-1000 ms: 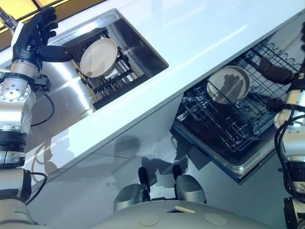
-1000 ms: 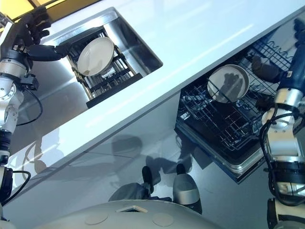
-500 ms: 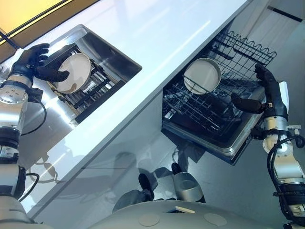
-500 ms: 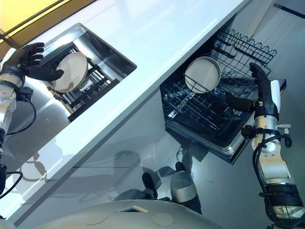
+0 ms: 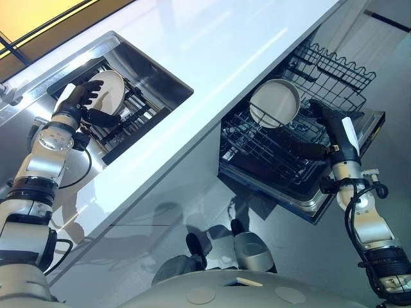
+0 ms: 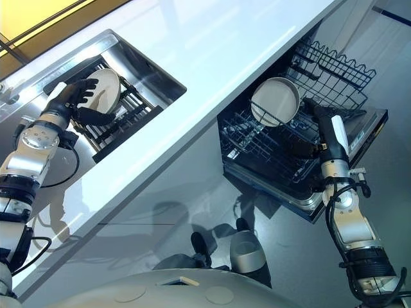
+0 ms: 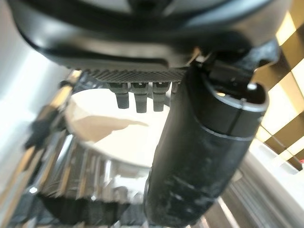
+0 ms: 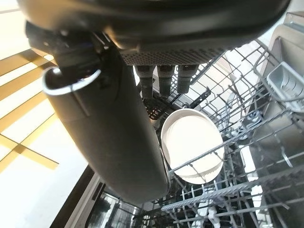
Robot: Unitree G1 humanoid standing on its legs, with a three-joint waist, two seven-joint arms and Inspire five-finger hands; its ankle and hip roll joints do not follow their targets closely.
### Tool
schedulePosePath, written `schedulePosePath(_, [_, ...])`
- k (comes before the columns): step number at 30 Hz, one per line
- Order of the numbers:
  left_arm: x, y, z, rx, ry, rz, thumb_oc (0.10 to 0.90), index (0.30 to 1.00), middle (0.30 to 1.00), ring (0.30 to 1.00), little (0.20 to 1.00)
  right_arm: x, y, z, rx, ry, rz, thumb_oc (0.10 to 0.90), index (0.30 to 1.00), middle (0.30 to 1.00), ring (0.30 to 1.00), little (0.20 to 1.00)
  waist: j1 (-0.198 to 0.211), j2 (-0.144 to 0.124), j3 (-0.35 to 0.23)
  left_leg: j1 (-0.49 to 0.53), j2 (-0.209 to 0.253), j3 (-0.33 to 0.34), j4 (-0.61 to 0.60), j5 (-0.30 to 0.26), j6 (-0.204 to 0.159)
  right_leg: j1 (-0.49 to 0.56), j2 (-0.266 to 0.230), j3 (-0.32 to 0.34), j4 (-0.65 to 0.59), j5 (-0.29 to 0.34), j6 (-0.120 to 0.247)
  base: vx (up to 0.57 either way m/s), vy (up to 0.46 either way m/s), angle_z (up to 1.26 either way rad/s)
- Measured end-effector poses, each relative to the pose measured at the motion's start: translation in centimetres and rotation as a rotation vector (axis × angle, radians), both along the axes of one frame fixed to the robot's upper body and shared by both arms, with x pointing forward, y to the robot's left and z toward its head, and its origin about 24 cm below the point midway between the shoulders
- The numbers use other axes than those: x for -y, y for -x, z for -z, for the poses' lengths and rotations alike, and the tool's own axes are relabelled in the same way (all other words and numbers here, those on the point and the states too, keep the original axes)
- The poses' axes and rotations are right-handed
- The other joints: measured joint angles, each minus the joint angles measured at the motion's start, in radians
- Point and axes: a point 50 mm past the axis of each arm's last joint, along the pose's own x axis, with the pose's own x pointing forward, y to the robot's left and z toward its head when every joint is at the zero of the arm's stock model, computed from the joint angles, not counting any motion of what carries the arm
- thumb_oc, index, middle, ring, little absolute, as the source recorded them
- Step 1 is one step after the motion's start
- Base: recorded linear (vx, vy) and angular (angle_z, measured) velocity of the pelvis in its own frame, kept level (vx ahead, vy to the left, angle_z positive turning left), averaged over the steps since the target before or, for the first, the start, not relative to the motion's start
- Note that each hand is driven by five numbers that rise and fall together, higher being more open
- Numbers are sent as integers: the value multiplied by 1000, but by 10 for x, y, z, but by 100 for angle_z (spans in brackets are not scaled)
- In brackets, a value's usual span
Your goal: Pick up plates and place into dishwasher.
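There are two round white plates. One plate (image 5: 113,85) stands in the rack inside the sink. The other plate (image 5: 275,102) lies nearly flat toward the back of the dishwasher basket. There is one rectangular stainless-steel sink (image 5: 160,72), and it holds one black slatted drying rack (image 5: 138,117). One long white countertop (image 5: 225,38) runs above one open dishwasher, which has one dark wire basket (image 5: 263,149) pulled out. Two dark robot hands count too: a left hand (image 5: 83,101) and a right hand (image 5: 331,128).
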Motion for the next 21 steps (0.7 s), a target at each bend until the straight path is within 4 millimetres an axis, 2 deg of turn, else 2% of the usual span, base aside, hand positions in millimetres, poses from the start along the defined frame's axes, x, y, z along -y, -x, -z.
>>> schedulePosePath(4, [-2,7,12,-36,1,-4,800,900,900,900,900,0,0,1,-2,-4,2,800,900,900,900,900,2,0,0,9,1,-3,0,0,0,11,0,-3,-3,0,0,4,-10,1])
schedulePosePath(9, [4,9,16,-43,4,21,800,900,900,900,900,0,1,3,-12,-7,6,800,900,900,900,900,8,-1,0,11,2,-3,0,2,-2,12,1,-4,-3,0,0,3,-7,0])
schedulePosePath(15, [7,8,20,23,-121,-57,800,900,900,900,900,1,8,12,-55,-7,13,800,900,900,900,900,6,-11,-6,10,4,-6,0,4,-3,12,2,-8,-3,0,0,12,-25,1])
schedulePosePath(21, [5,9,18,103,-271,-141,800,900,900,900,900,-11,11,24,-104,-11,-36,800,900,900,900,900,-1,-35,-21,9,3,-7,0,4,-3,12,1,-8,-4,0,0,21,-46,1])
